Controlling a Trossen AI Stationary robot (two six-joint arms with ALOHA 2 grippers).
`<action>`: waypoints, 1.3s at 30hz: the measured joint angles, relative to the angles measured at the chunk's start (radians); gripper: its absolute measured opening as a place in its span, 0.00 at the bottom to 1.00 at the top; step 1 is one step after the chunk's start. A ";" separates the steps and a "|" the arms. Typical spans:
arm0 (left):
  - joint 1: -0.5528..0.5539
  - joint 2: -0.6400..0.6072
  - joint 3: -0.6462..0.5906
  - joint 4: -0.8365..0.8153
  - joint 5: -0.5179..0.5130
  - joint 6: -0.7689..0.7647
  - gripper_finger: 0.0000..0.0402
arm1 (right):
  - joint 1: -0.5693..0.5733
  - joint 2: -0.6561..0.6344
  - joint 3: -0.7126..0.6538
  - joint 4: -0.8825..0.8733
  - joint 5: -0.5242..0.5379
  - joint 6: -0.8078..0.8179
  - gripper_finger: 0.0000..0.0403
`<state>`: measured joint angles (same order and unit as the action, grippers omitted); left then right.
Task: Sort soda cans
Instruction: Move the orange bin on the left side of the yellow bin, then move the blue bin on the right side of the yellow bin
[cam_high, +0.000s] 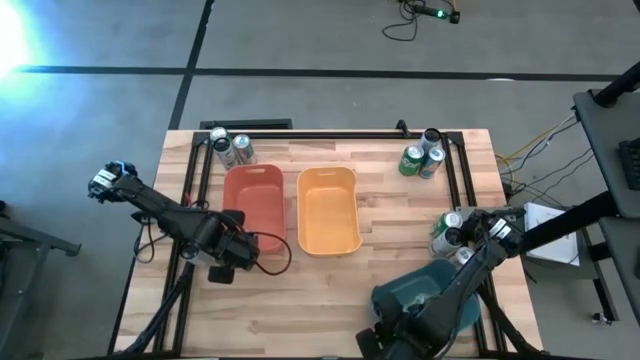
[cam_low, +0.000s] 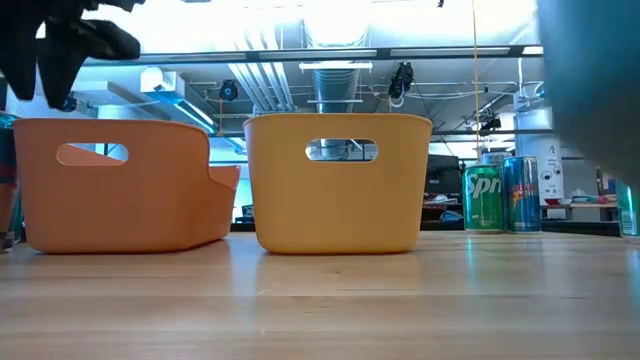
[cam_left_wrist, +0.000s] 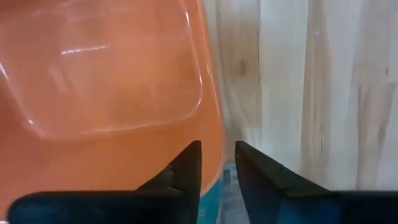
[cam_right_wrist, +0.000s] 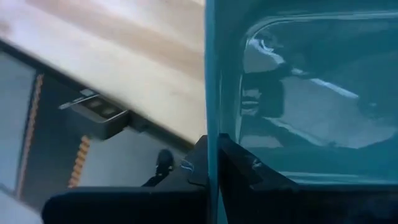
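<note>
Gripping the teal bin's (cam_right_wrist: 298, 93) wall, the right gripper (cam_right_wrist: 211, 163) sits at the table's (cam_high: 400, 220) near edge. Left gripper (cam_left_wrist: 217, 163), fingers slightly apart, hovers beside the red bin (cam_high: 254, 205). Soda cans (cam_high: 421, 157) stand clustered at the far corners and right edge.

Grey concrete floor (cam_high: 300, 35) around worktop, crossed by dark taped lines (cam_high: 300, 72). Pale wooden plank worktop (cam_high: 330, 290) set in black metal frame (cam_high: 200, 150). Strong glare at floor's far left corner. Black cable coil with green light (cam_high: 425, 14) on floor. Low view: exposed silver ceiling ducts (cam_low: 335, 80), bright overhead lighting, cluttered benches beyond.
</note>
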<state>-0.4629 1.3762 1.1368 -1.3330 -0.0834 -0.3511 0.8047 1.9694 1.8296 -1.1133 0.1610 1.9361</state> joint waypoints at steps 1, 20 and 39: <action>0.000 0.000 0.010 -0.003 0.000 0.004 0.23 | 0.000 0.000 0.029 -0.010 0.003 -0.013 0.03; -0.001 0.000 0.085 0.014 0.022 -0.075 0.33 | 0.000 -0.150 0.473 -0.064 0.267 -0.495 0.03; 0.000 0.015 0.080 0.104 0.051 -0.080 0.34 | -0.011 -0.388 0.496 -0.447 0.494 -1.164 0.03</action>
<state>-0.4629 1.3916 1.2171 -1.2285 -0.0326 -0.4311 0.7936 1.5818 2.3259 -1.5601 0.6548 0.7717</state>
